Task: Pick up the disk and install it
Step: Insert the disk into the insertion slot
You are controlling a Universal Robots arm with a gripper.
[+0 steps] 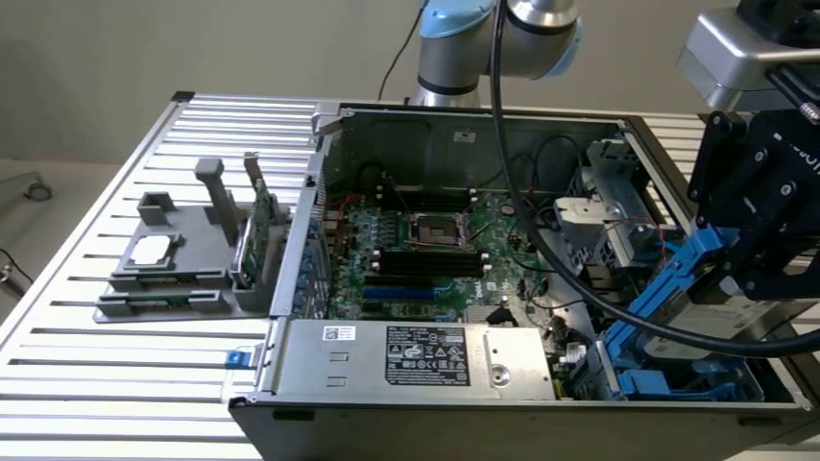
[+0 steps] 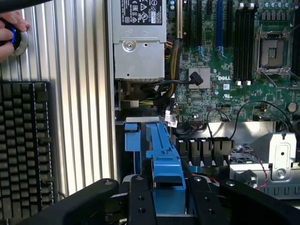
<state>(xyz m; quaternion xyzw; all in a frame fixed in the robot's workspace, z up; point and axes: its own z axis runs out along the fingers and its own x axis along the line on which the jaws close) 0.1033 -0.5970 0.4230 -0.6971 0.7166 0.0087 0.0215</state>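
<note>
My gripper (image 1: 740, 274) is at the exterior view's right, above the front corner of the open computer case (image 1: 384, 408), and is shut on the disk (image 1: 692, 274). The disk hangs on edge, its blue plastic carrier facing the case and a strip of its grey body showing below my fingers. In the wrist view the blue carrier of the disk (image 2: 165, 166) sits clamped between my two black fingers (image 2: 140, 201), my gripper (image 2: 171, 204) directly over the blue drive bay (image 2: 133, 145).
Inside the case lie a green motherboard (image 1: 429, 245), a grey power supply (image 1: 410, 357) and blue bay rails (image 1: 639, 370). A thick black cable (image 1: 564, 283) drapes across the case. A grey fixture (image 1: 180, 259) stands at the exterior view's left. A keyboard (image 2: 26, 145) and a hand (image 2: 11, 33) are nearby.
</note>
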